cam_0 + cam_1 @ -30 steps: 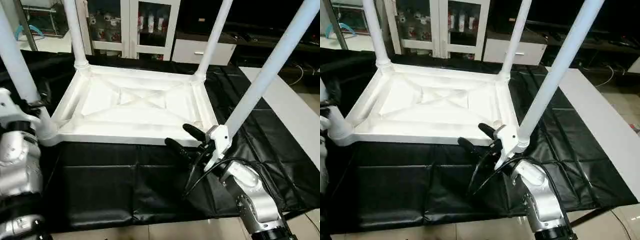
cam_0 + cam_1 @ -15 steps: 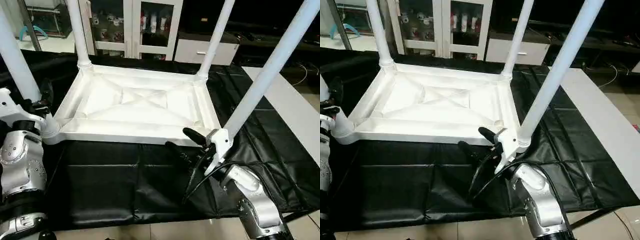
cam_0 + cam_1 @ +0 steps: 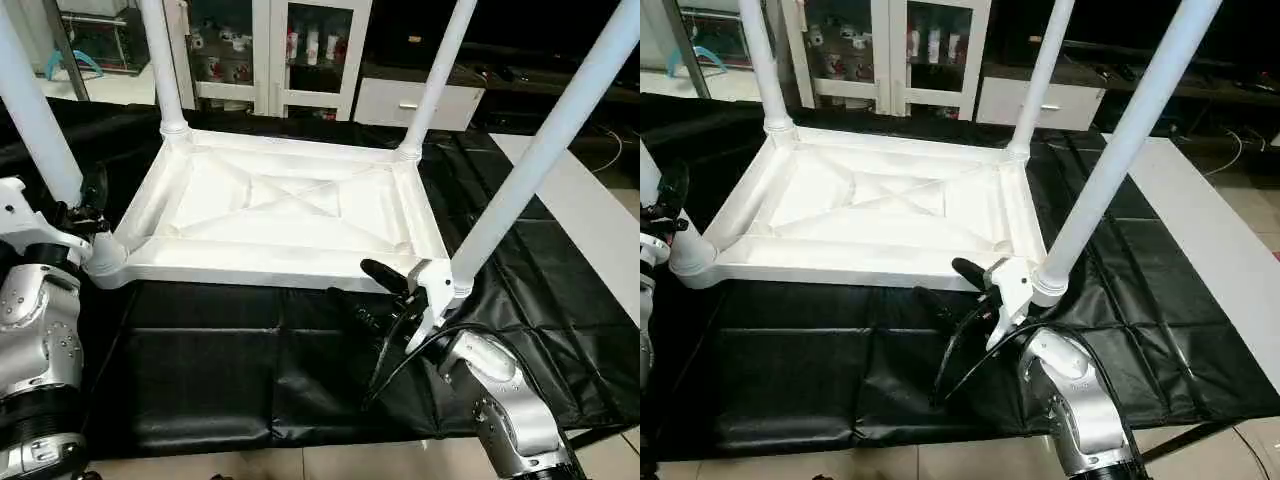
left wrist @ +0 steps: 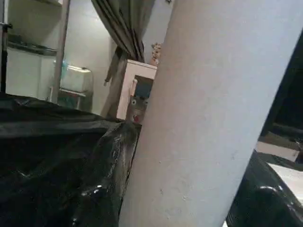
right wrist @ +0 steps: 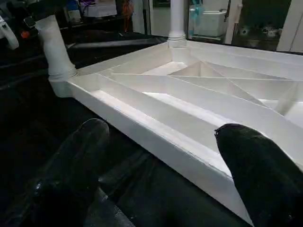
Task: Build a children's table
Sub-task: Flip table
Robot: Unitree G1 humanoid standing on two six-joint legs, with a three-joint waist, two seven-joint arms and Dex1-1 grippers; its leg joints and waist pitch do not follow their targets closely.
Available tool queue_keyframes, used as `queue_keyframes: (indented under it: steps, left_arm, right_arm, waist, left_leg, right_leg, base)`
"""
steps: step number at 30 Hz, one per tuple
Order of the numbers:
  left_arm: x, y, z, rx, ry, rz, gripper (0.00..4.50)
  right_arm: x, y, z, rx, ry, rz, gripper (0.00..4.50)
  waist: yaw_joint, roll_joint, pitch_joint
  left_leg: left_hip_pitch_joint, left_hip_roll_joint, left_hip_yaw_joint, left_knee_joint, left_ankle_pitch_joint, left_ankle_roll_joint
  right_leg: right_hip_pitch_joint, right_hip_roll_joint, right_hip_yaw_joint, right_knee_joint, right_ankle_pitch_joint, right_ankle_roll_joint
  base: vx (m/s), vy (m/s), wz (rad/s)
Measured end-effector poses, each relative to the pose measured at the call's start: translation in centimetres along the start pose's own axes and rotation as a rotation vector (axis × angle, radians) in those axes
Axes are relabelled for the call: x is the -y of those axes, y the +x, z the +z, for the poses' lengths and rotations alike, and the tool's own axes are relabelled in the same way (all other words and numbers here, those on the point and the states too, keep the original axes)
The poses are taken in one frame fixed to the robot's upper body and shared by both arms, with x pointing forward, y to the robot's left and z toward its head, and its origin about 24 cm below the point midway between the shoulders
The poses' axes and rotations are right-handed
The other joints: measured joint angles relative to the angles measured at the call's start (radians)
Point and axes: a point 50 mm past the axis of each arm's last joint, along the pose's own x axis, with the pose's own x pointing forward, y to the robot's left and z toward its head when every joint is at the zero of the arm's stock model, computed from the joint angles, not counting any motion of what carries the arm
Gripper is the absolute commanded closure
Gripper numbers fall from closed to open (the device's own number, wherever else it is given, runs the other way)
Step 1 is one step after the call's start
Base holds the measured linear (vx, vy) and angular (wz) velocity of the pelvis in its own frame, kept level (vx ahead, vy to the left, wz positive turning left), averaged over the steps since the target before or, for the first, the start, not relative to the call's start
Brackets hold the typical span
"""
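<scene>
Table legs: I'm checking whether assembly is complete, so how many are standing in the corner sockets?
4: far-left leg, far-right leg, near-left leg by the left gripper, near-right leg beside the right gripper.

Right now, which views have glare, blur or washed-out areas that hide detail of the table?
Left eye view: the table top is overexposed, ribs faint; the black sheet shows glare streaks. Left wrist view: a leg looms close and soft. Right wrist view: the black fingers are blurred, the ribs sharper.
</scene>
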Motion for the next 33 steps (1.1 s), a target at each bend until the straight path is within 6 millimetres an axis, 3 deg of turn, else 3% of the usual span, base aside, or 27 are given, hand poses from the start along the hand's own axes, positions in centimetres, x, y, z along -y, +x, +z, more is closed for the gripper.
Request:
queue_keyframes:
  steps: [5, 9, 12, 14, 18, 22, 25, 28, 33]
  left_arm:
    - [0.5, -0.3, 0.1, -0.029, -0.052, 0.016, 2.24]
    - [1.6, -0.5, -0.1, -0.04, -0.161, 0.069, 2.24]
    - [2.0, -0.7, -0.4, -0.031, -0.292, 0.12, 2.24]
    - [2.4, -1.0, -0.7, -0.025, -0.392, 0.146, 2.24]
    - [3.8, -2.0, -1.7, -0.024, -0.589, 0.168, 2.24]
    - [4.7, -2.7, -2.1, -0.041, -0.642, 0.175, 2.25]
    - [5.0, -2.9, -2.0, -0.048, -0.638, 0.17, 2.28]
    - [5.3, -2.9, -1.9, -0.059, -0.625, 0.164, 2.29]
    - [5.5, -3.1, -1.6, -0.057, -0.626, 0.167, 2.3]
  right_arm:
    - [0.1, -0.3, -0.4, -0.033, 0.022, -0.014, 0.48]
    - [0.5, -0.4, -0.3, -0.026, 0.027, -0.051, 0.48]
    - [0.5, -0.4, -0.3, -0.025, 0.028, -0.055, 0.48]
    - [0.5, -0.4, -0.3, -0.024, 0.029, -0.057, 0.48]
    - [0.5, -0.2, -0.4, -0.032, 0.037, -0.076, 0.48]
    - [1.7, 0.4, -0.8, -0.018, 0.104, -0.226, 0.31]
    - [2.7, 1.1, 0.5, 0.106, 0.248, -0.311, 0.11]
    - [3.0, 2.0, 2.5, 0.218, 0.345, -0.267, 0.02]
    - [2.2, 3.5, 3.7, 0.305, 0.479, -0.169, 0.0]
  waist:
    - [0.004, 0.007, 0.005]
    - [0.006, 0.022, 0.011]
    - [0.007, 0.035, 0.006]
    - [0.011, 0.037, 0.005]
    - [0.023, 0.034, 0.003]
    - [0.023, 0.026, 0.0]
    - [0.018, 0.026, 0.0]
    - [0.017, 0.026, -0.001]
    - [0.019, 0.027, -0.001]
  left_leg:
    - [0.0, -0.001, 0.0, 0.0, 0.0, 0.0]
    - [-0.002, -0.001, 0.002, 0.0, 0.0, 0.0]
    - [-0.005, 0.0, 0.002, -0.001, 0.0, 0.0]
    - [-0.005, 0.0, 0.002, -0.001, 0.0, 0.0]
    - [-0.005, 0.0, 0.002, -0.001, 0.0, 0.001]
    - [-0.004, 0.0, 0.002, 0.0, 0.0, 0.0]
    - [-0.004, -0.001, 0.002, 0.0, 0.0, 0.0]
    - [-0.004, -0.001, 0.001, -0.001, 0.0, 0.0]
    - [-0.007, 0.0, 0.002, -0.001, 0.001, 0.0]
  right_leg:
    - [0.0, -0.001, 0.0, 0.0, 0.0, 0.0]
    - [-0.002, -0.001, 0.001, 0.0, 0.0, 0.0]
    - [-0.005, -0.001, 0.0, 0.001, -0.001, 0.0]
    - [-0.005, -0.001, 0.0, 0.001, -0.002, -0.001]
    - [-0.004, -0.001, 0.0, 0.0, -0.003, 0.002]
    - [-0.003, -0.001, 0.0, 0.001, -0.006, 0.006]
    - [-0.003, -0.001, 0.001, 0.001, -0.006, 0.006]
    - [-0.002, -0.001, 0.0, 0.001, -0.006, 0.007]
    - [-0.005, -0.001, 0.0, 0.001, -0.006, 0.007]
  base:
    - [0.0, 0.0, 0.0]
    - [0.0, 0.0, 0.0]
    - [0.0, 0.0, 0.0]
    - [0.0, 0.0, 0.0]
    - [0.0, 0.0, 0.0]
    - [0.0, 0.0, 0.0]
    - [0.0, 0.0, 0.0]
    - [0.0, 0.0, 0.0]
    - [0.0, 0.0, 0.0]
